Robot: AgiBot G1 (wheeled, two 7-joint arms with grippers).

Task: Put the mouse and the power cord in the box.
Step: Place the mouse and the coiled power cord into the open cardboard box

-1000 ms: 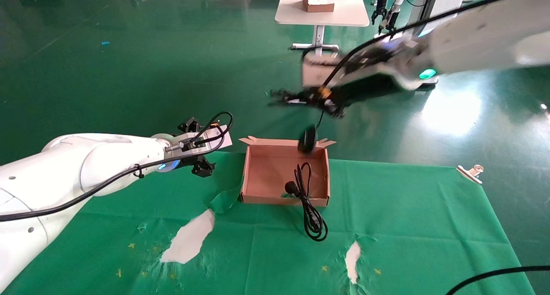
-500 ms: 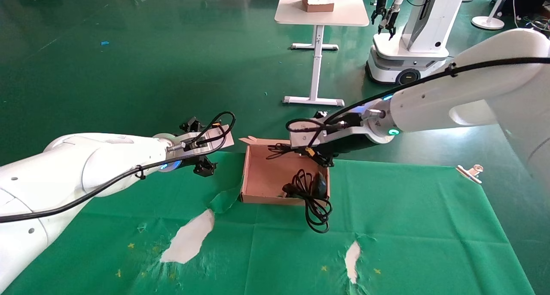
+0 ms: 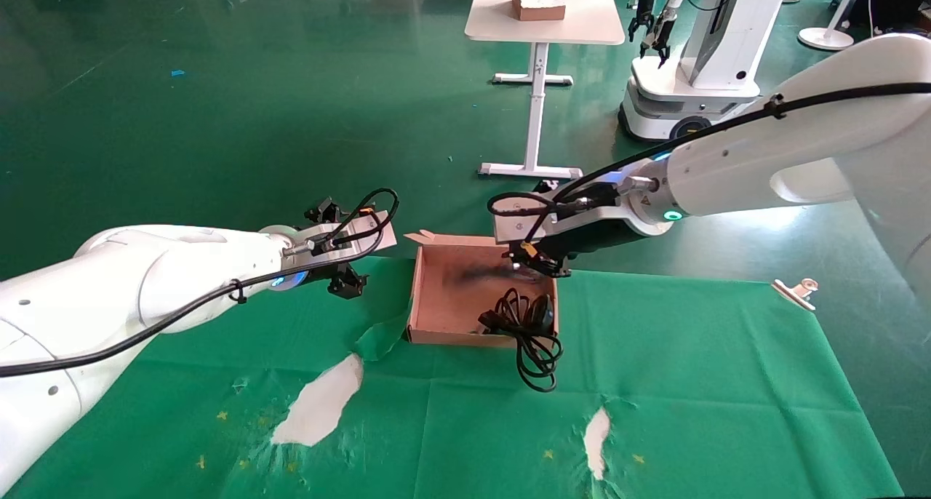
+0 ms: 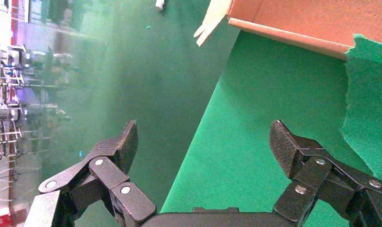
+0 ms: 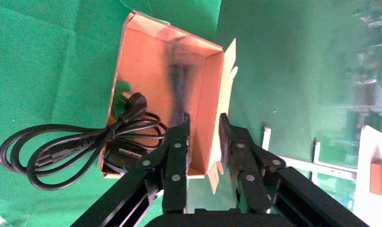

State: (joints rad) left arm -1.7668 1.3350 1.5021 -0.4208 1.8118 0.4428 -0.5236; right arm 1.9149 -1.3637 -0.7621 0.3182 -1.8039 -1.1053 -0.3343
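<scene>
Right gripper (image 3: pixel 540 266): hangs over the far side of the box (image 3: pixel 429 295). Its fingers (image 5: pixel 178 142) are a little way apart with nothing between them. It looks like it has let go so the mouse could stay in the box.
Left gripper (image 3: pixel 342 277): waits left of the box, above the cloth (image 3: pixel 691 382). Its fingers (image 4: pixel 125 144) are spread wide and hold nothing.
Mouse (image 3: pixel 540 311): a small dark oval in the box's near right corner, touching the cord. A dark blur near the box's far wall may be its thin cable; I cannot tell for sure.
Cord (image 3: pixel 531 335): thick, black and shiny, wound in loose loops. One chunky plug (image 5: pixel 134 101) lies in the box. The loops droop over the box's near wall onto the cloth, so the cord is only part way in.
Box: flat, reddish-brown card with low walls and jagged flaps on its far edge.
Cloth: green and woven, torn in spots near the box.
</scene>
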